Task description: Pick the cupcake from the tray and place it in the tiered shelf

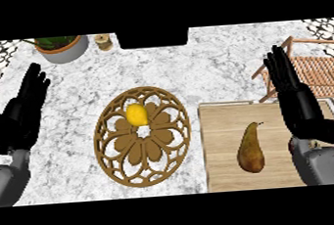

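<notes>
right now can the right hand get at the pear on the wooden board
Probably yes: the pear lies uncovered on the wooden board just beside the open right hand, with nothing between them.

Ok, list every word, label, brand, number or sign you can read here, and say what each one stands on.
None: no word, label, brand, number or sign can be read anywhere in the head view.
The lemon, the round openwork wooden tray, the pear, the wooden board, the wooden tiered shelf and the grey plant pot all show plain surfaces without print.
</notes>
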Robot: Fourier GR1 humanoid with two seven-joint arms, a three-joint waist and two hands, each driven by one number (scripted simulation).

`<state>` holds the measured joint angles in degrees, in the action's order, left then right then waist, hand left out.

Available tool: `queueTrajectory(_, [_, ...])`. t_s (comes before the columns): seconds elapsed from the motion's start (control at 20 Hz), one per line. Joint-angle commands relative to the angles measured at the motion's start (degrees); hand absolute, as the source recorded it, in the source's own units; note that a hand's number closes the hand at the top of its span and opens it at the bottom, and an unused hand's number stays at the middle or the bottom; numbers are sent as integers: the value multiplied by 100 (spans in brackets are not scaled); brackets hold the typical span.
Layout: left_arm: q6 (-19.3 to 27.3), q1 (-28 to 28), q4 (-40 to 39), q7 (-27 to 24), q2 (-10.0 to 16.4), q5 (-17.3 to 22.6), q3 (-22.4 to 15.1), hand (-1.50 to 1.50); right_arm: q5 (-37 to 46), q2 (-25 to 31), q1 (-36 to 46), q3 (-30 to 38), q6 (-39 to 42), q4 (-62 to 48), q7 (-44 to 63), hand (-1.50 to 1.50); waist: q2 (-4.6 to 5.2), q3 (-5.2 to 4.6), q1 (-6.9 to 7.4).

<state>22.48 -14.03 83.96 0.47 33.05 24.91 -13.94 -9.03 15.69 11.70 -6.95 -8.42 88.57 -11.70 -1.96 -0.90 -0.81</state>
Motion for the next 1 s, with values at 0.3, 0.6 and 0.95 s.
queueTrajectory(0.3, [-365, 1186, -353, 36, 231, 48, 110, 0, 1389, 1741, -692, 538, -94, -219, 347, 150, 224, -20, -256])
queueTrajectory(0.6, [-1130, 1634, -574, -348, 323, 256, 404, 0, 1590, 509, -2406, -84, -799, 918, -486, -150, 171, 86, -1])
queueTrajectory(0.95, [-967, 1459, -596, -282, -18, -12, 336, 0, 2889, 1304, -2917, 29, -1115, 2181, 1081, -150, 180, 69, -54])
